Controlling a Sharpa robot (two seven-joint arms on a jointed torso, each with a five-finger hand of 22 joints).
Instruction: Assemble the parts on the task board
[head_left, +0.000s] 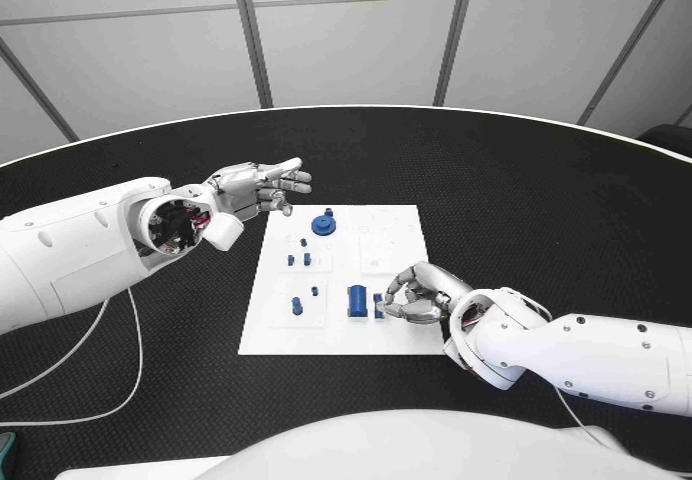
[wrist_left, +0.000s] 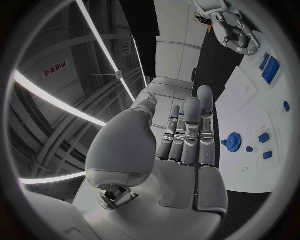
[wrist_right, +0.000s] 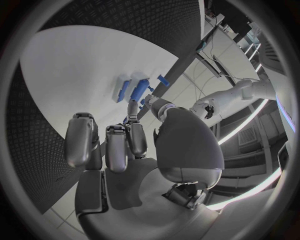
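My right robot hand (head_left: 411, 297) curls well above the task board (head_left: 392, 335), fingers drawn in beside the tall blue part (head_left: 356, 300); whether they pinch anything I cannot tell. My left robot hand (head_left: 261, 189) hangs with fingers straight and holding nothing, just off the board's far corner near the blue gear (head_left: 325, 224). The risk, as I judge it: my knuckles knock the standing pegs (head_left: 297, 258), or a loose pinch drops a piece onto the black tabletop (head_left: 548, 200).

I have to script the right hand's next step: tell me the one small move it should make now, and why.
Probably move the closed hand away and leave the blue part on the board. The right hand hovers well above the task board beside the blue cylinder, fingers curled above that small piece; whether it already grips is unclear. The left hand is open, off the board.
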